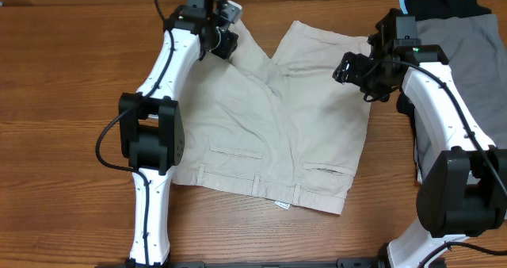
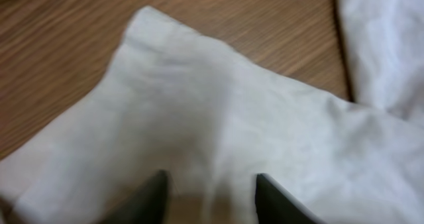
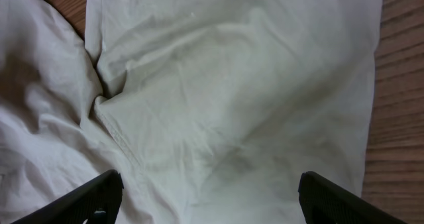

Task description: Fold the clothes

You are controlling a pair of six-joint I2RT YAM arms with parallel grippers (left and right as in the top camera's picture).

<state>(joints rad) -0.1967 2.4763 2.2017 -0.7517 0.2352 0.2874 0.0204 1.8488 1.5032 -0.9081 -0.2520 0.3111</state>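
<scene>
Left end effector (image 2: 209,199), right end effector (image 3: 211,196) spread over shorts (image 1: 269,133).

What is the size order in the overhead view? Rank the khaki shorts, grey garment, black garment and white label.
1. khaki shorts
2. grey garment, partly hidden by the right arm
3. black garment, only a strip shows at the frame edge
4. white label, smallest
</scene>
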